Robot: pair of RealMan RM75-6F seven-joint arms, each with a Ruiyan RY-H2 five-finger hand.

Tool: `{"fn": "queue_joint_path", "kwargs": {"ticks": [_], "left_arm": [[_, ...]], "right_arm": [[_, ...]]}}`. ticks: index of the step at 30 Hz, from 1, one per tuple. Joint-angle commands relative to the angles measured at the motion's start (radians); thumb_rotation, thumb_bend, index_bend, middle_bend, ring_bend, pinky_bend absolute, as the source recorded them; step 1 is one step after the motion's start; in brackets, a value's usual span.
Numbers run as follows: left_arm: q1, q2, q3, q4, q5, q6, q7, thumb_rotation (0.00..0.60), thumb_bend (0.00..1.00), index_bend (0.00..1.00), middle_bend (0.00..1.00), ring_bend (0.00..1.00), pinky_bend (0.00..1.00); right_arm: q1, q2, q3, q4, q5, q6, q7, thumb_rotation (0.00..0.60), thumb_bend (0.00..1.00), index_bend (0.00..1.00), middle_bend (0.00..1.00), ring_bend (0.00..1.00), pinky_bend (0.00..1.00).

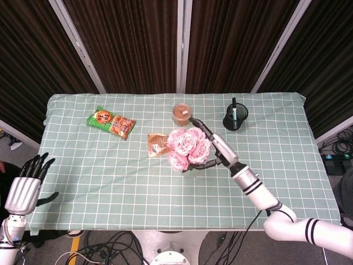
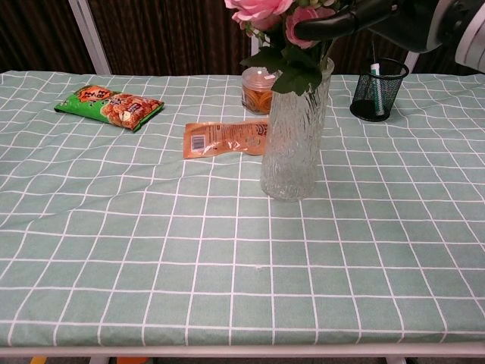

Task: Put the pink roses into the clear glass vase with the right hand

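The pink roses point(image 1: 185, 148) stand in the clear glass vase point(image 2: 292, 129) at the table's middle, with their green leaves at its rim; the blooms point(image 2: 265, 10) reach the top edge of the chest view. From overhead the roses hide most of the vase. My right hand point(image 1: 214, 148) is just to the right of the blooms, its fingers point(image 2: 333, 23) spread apart above and below them, one lying against the leaves. My left hand point(image 1: 25, 187) hangs off the table's front left corner, fingers apart and holding nothing.
A green snack packet point(image 1: 110, 122) lies at the back left. An orange packet point(image 2: 226, 137) lies just left of the vase, with a round jar point(image 2: 259, 87) behind it. A black mesh pen cup point(image 2: 378, 89) stands at the back right on the green checked cloth point(image 1: 287, 165).
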Motion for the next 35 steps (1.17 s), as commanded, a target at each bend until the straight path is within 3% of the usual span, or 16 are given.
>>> {"fn": "queue_joint_path", "kwargs": {"ticks": [1,5,9,15,21,28,35], "left_arm": [[-0.001,0.000,0.001,-0.001,0.000,-0.002,0.001,0.600,0.00,0.11,0.00,0.00,0.13],[0.000,0.001,0.003,-0.004,0.003,0.000,0.005,0.600,0.00,0.11,0.00,0.00,0.13],[-0.003,0.000,0.003,-0.012,0.011,0.001,0.016,0.600,0.00,0.11,0.00,0.00,0.13],[-0.010,-0.001,0.004,-0.030,0.020,-0.002,0.039,0.600,0.00,0.11,0.00,0.00,0.13],[-0.011,0.001,0.002,-0.052,0.021,0.001,0.054,0.600,0.00,0.11,0.00,0.00,0.12],[-0.016,0.016,0.001,-0.074,0.028,0.000,0.058,0.600,0.00,0.11,0.00,0.00,0.12],[-0.007,0.017,0.006,-0.071,0.026,0.008,0.052,0.600,0.00,0.11,0.00,0.00,0.12]], "right_arm": [[-0.052,0.092,-0.020,-0.044,-0.038,0.076,-0.037,0.600,0.00,0.00,0.00,0.00,0.00],[-0.125,0.179,-0.065,-0.066,-0.066,0.142,-0.121,0.600,0.00,0.00,0.00,0.00,0.00],[-0.223,0.238,-0.140,-0.040,-0.095,0.228,-0.337,0.600,0.00,0.00,0.00,0.00,0.00],[-0.376,0.214,-0.246,0.061,-0.090,0.347,-0.566,0.600,0.00,0.00,0.00,0.00,0.00],[-0.510,0.155,-0.293,0.207,-0.114,0.515,-0.799,0.600,0.00,0.00,0.00,0.00,0.00],[-0.602,0.093,-0.307,0.286,-0.134,0.624,-0.858,0.600,0.00,0.00,0.00,0.00,0.00],[-0.627,0.077,-0.323,0.277,-0.125,0.587,-0.791,0.600,0.00,0.00,0.00,0.00,0.00]]}}
